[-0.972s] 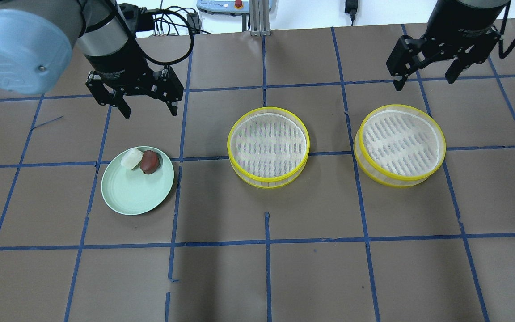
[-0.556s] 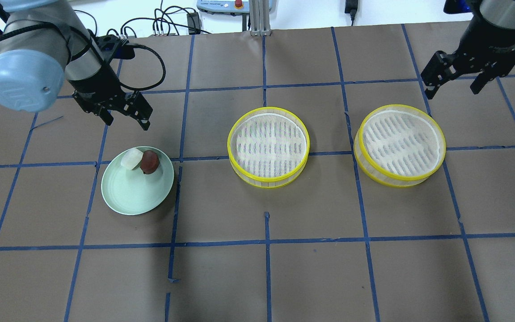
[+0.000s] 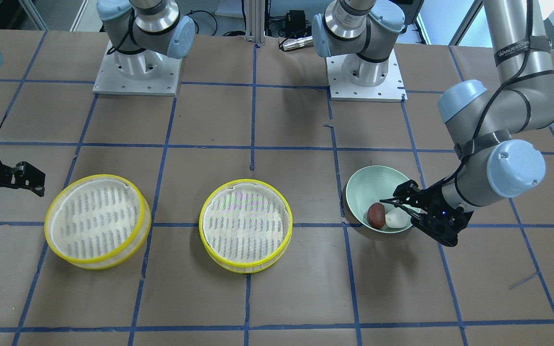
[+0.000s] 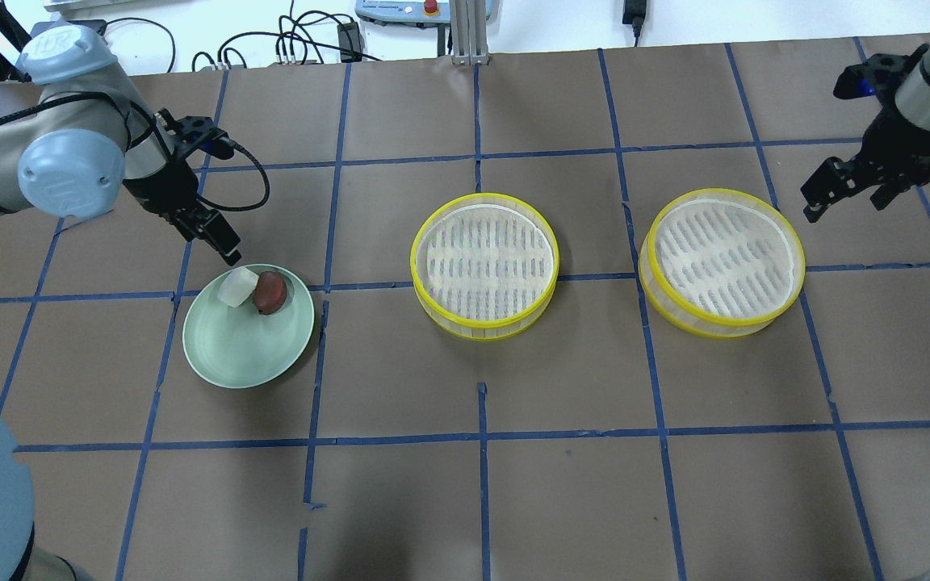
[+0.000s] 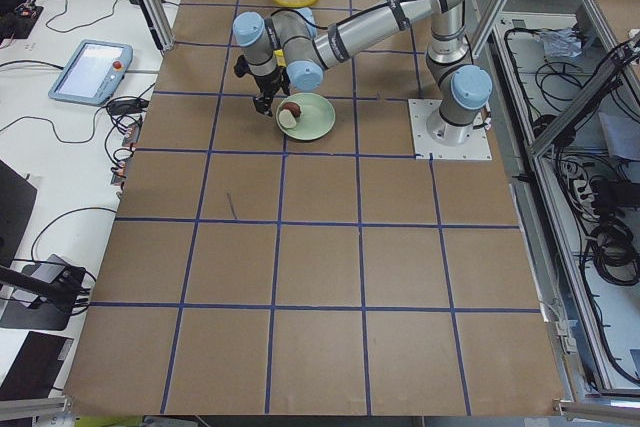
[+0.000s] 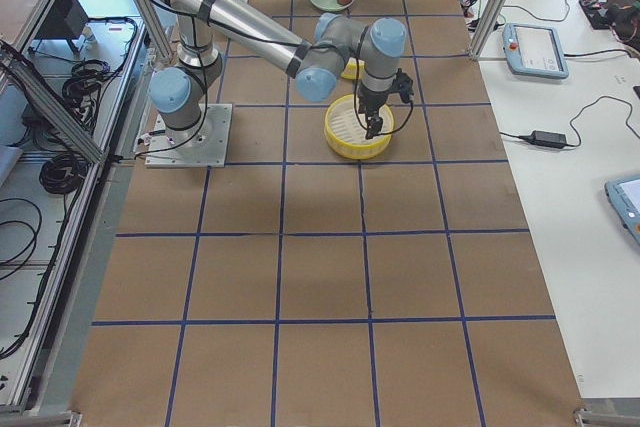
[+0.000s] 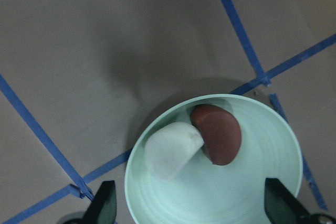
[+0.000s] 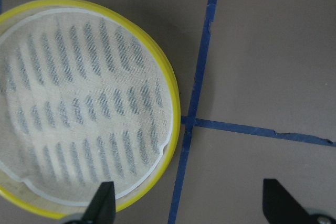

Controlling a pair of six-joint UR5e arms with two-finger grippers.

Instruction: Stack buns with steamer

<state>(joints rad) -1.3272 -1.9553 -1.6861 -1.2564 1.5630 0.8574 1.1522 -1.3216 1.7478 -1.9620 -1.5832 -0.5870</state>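
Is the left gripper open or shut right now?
Open. The left gripper shows fingertips far apart in its wrist view, holding nothing; the buns lie on the plate.

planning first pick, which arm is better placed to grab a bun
Left: the left gripper hangs open at the white bun on the plate; the right gripper is by a steamer.

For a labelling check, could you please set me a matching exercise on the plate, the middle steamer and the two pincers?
Things:
1. plate
2. middle steamer
3. left pincer
4. right pincer

States:
A. open, by the right steamer's rim
B. yellow-rimmed, empty
C. open, at the plate's edge
D. carries the white bun and brown bun

Pairs: 1-D, 2-B, 3-C, 4-A.
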